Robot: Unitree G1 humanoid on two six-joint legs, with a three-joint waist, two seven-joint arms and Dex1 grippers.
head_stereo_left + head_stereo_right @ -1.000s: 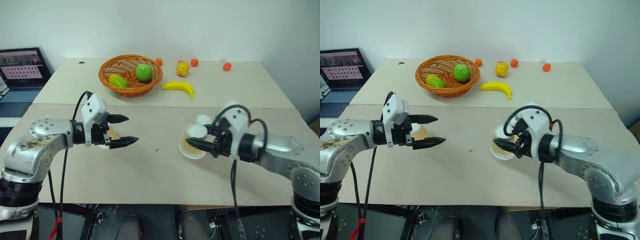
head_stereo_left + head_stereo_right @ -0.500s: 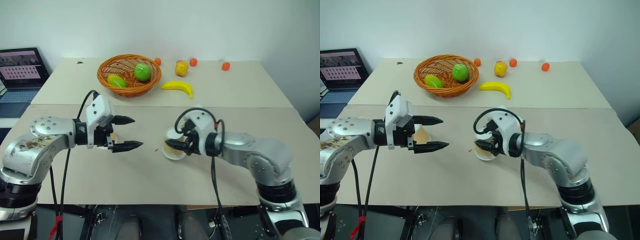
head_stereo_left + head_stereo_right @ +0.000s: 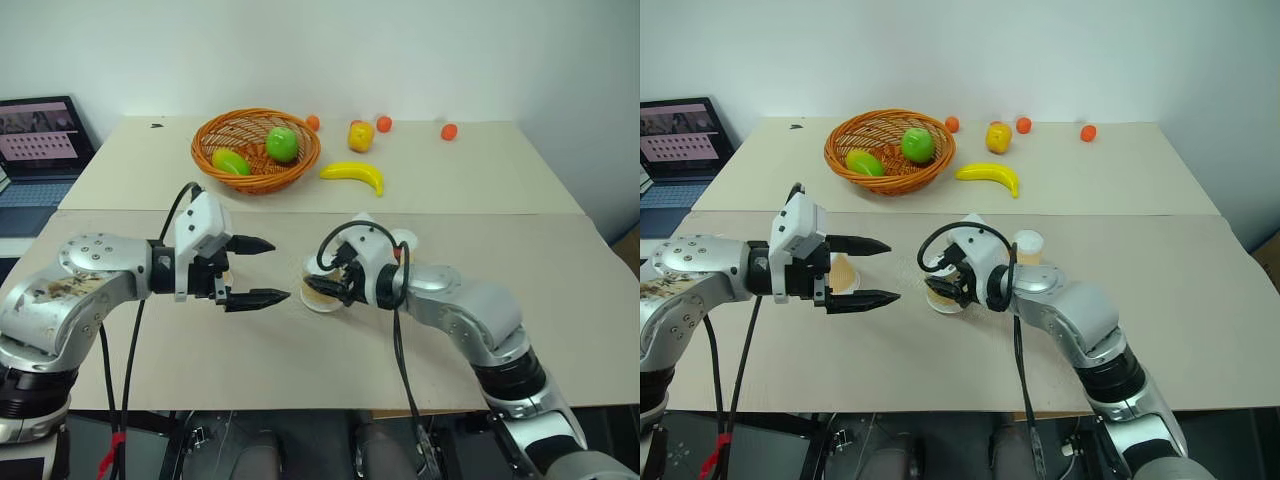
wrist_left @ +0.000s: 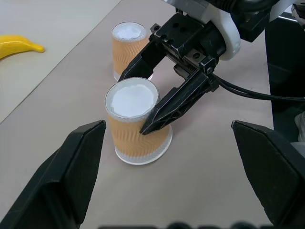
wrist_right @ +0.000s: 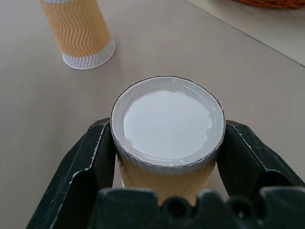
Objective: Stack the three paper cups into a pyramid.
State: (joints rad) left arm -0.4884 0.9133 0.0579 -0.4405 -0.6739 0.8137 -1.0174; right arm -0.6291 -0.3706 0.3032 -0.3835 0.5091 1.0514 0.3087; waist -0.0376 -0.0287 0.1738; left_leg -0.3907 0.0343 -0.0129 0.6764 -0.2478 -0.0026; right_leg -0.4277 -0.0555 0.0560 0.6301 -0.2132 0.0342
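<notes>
Three paper cups stand upside down on the near table, white bases up. My right gripper (image 3: 320, 290) is shut on the middle cup (image 4: 137, 121), with one black finger on each side of it (image 5: 167, 126). A second cup (image 3: 1028, 245) stands just behind my right forearm. The third cup (image 3: 844, 272) sits behind the fingers of my left gripper (image 3: 278, 270), partly hidden by them. That gripper is open, holds nothing, and points toward the held cup from a short gap away. No cup rests on another.
On the far table are a wicker basket (image 3: 256, 185) with green fruit, a banana (image 3: 355, 176), a yellow-red fruit (image 3: 360, 134) and small orange fruits (image 3: 449, 131). A laptop (image 3: 40, 135) stands at the far left.
My right gripper has moved left with its cup, away from the cup behind it and toward my left gripper. The left gripper has stayed nearly still and open.
</notes>
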